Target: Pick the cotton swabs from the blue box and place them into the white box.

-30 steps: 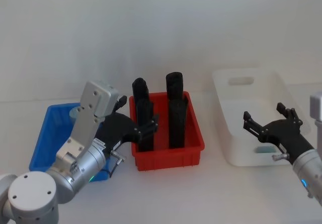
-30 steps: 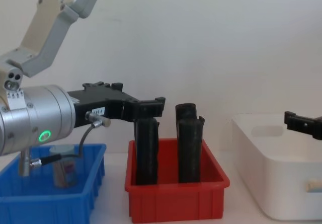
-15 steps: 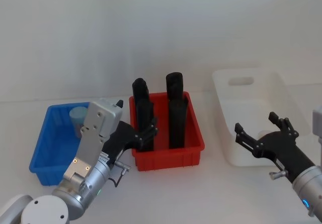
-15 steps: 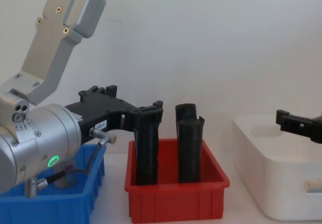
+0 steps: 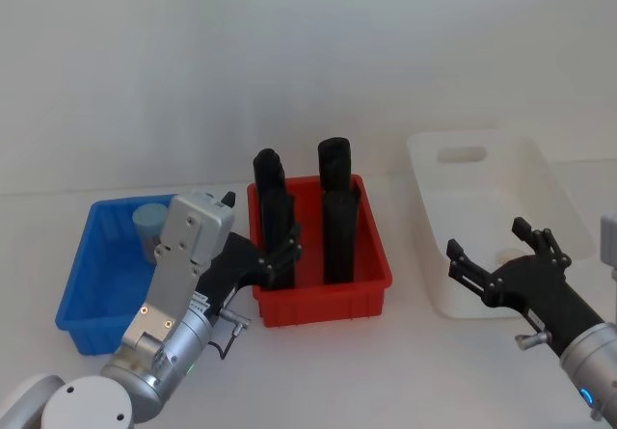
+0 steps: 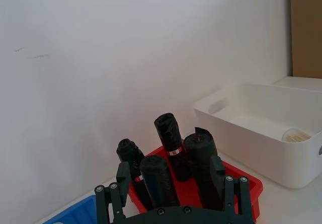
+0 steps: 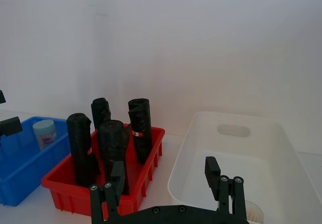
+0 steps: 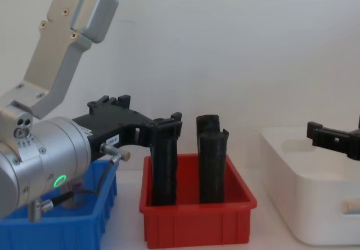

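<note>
One cotton swabs jar (image 5: 149, 227) with a pale lid stands in the back of the blue box (image 5: 85, 306), also seen in the right wrist view (image 7: 45, 133). Another jar (image 7: 250, 212) lies in the white box (image 5: 439, 286), whose wall (image 6: 236, 133) faces the left wrist camera. My left gripper (image 5: 262, 228) hangs open and empty between the blue box and the red bin, its fingers (image 6: 123, 172) wide apart. My right gripper (image 5: 487, 238) is open and empty over the white box's near wall.
A red bin (image 5: 323, 303) holding several tall black rolls (image 5: 337, 219) stands between the two boxes. The left arm's silver link (image 8: 64, 42) rises high at the left in the chest view. A plain white wall is behind everything.
Over the last second the left arm has only turned a little, its gripper almost still. The right gripper has pulled back toward the white box's near wall. Both stay open.
</note>
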`<state>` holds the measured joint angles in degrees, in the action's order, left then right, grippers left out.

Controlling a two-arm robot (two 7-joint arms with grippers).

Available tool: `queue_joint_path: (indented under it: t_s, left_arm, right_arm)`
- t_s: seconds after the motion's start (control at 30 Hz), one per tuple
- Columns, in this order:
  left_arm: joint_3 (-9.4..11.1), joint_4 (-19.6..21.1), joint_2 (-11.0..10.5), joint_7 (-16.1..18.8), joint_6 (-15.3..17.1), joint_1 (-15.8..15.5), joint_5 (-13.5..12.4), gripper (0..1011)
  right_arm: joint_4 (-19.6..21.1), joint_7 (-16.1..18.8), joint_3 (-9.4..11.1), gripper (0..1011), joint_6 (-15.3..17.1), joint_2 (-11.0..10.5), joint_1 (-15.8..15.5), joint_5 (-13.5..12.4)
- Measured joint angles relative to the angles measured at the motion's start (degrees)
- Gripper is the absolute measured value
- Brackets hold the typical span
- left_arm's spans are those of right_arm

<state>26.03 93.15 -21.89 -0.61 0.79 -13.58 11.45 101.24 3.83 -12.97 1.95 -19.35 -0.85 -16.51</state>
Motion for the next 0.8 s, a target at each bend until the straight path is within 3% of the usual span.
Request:
queue_joint_path:
  t_s: [0.47,0.8]
  left_arm:
    - [0.0,0.0,0.0,0.0,0.0,0.0,0.0,1004]
    - [0.0,0.0,0.0,0.0,0.0,0.0,0.0,1004]
  right_arm:
    - [-0.4,0.5,0.1,1002,-0.2,0.1,0.2,0.1]
    - [-3.9,3.1,0.1,1002,-1.0,0.9,2.5,1.5]
